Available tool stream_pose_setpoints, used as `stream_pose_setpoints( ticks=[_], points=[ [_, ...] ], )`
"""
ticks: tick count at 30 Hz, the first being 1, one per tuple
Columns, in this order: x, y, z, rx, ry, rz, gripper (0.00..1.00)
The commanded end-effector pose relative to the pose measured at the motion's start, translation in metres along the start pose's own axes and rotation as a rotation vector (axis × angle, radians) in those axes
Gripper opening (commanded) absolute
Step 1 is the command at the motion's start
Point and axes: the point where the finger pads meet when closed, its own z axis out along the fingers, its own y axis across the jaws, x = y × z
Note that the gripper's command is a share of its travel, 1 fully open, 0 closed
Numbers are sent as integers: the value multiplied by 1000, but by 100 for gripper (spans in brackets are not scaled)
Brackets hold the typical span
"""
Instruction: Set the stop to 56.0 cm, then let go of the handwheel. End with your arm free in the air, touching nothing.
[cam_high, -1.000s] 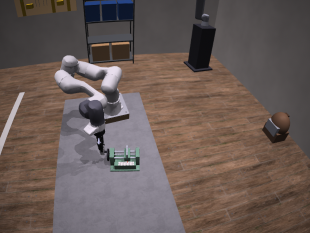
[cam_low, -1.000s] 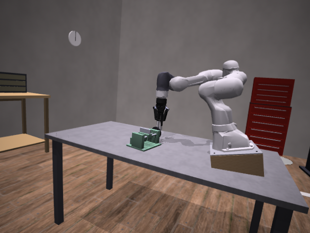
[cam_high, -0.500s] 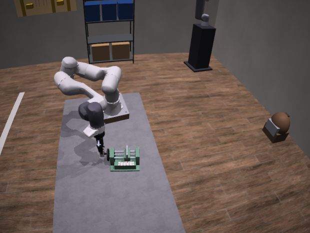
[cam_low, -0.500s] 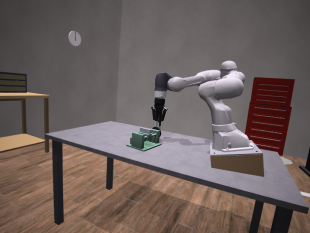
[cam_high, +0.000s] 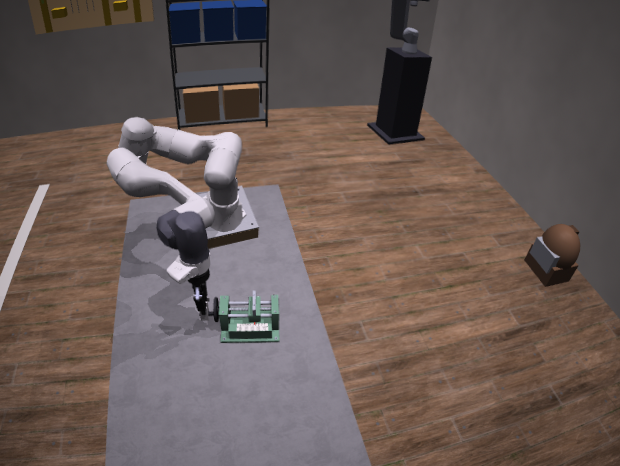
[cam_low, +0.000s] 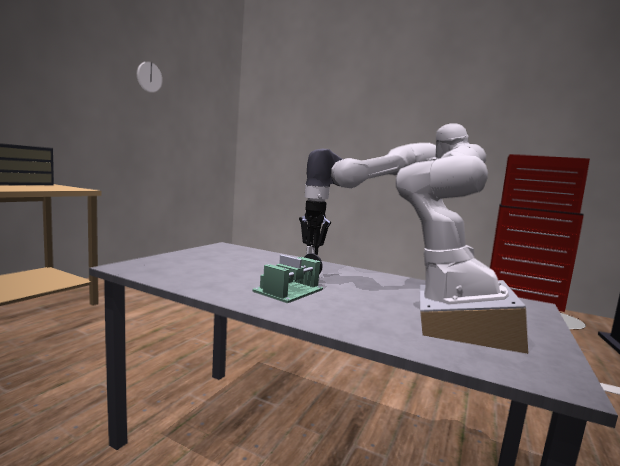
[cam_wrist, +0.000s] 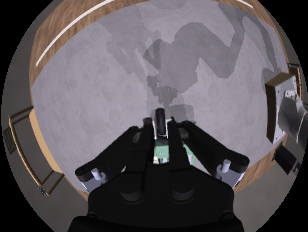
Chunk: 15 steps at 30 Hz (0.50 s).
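Note:
A green stop fixture (cam_high: 247, 322) (cam_low: 286, 280) stands on the grey table (cam_high: 200, 400) (cam_low: 350, 320). It has a threaded screw, a grey sliding stop (cam_high: 255, 304) (cam_low: 291, 261) near the middle, and a white scale along its front. A black handwheel (cam_high: 215, 309) (cam_low: 314, 258) sits on its end toward the arm. My gripper (cam_high: 202, 306) (cam_low: 312, 249) (cam_wrist: 160, 115) comes down from above at the wheel and is shut on the handwheel's handle. In the wrist view a dark pin stands between the fingers with green below it.
The arm's base (cam_low: 471, 310) (cam_high: 235, 220) is mounted on a wooden block at one end of the table. A shelf with boxes (cam_high: 220, 60), a black pedestal (cam_high: 400, 95), a red cabinet (cam_low: 541, 225) and a wooden side table (cam_low: 45, 225) stand around the room.

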Motion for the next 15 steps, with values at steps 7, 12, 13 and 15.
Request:
stream_pose_setpoints(
  ticks=[7,12,13,15],
  points=[
    [-1,-1,19,1,0,2,4],
    [-1,1,25,1,0,2,4],
    [-1,2,27,1,0,2,4],
    [-1,5,31,1,0,2,4]
  ],
)
